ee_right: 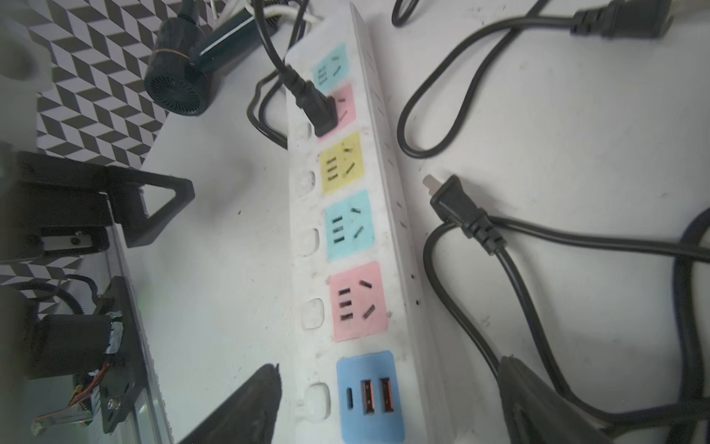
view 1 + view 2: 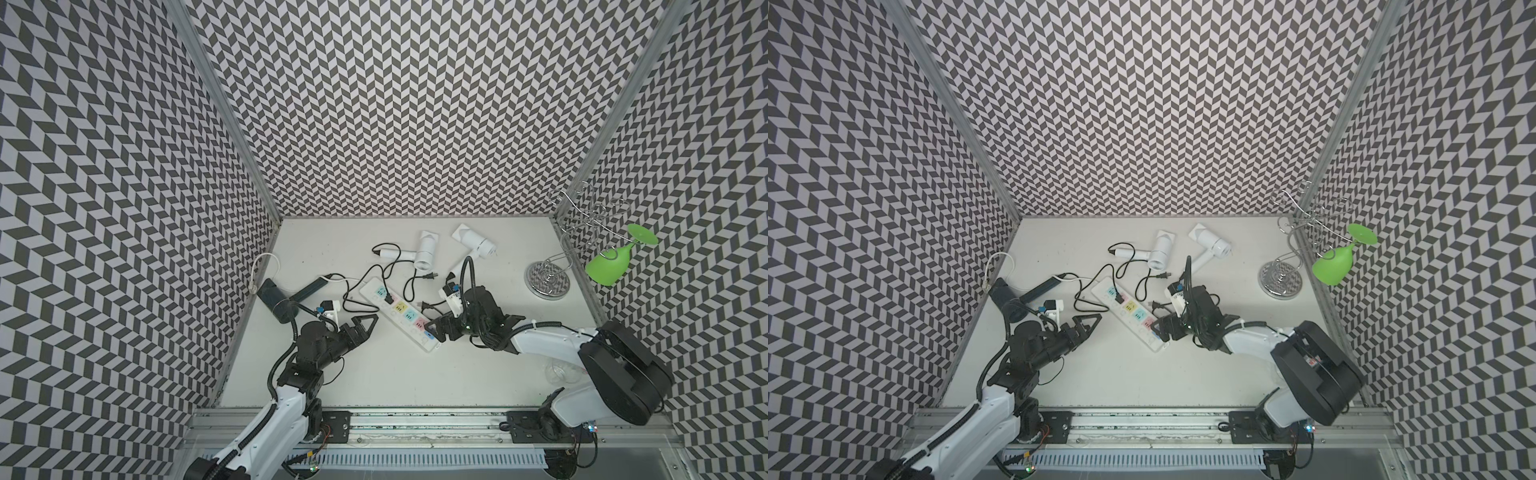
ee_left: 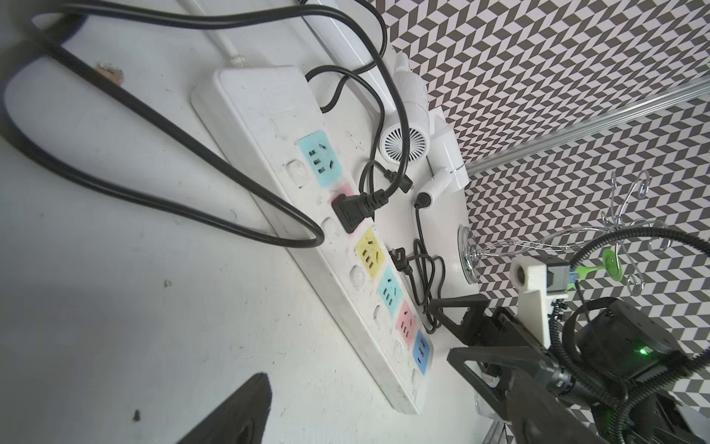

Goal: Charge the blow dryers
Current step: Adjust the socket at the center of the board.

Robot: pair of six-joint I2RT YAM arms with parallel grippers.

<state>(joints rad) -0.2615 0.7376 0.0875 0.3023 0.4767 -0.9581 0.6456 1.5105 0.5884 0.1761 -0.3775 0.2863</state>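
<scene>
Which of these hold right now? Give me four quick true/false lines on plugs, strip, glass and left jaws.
1. A black plug sits in a pink socket of the power strip. True.
2. Every plug in view is in a socket. False: a loose plug lies beside the strip.
3. The green glass stands upright on the table. False: it hangs tilted from the metal rack.
4. The left gripper has its jaws open, holding nothing. True.
</scene>
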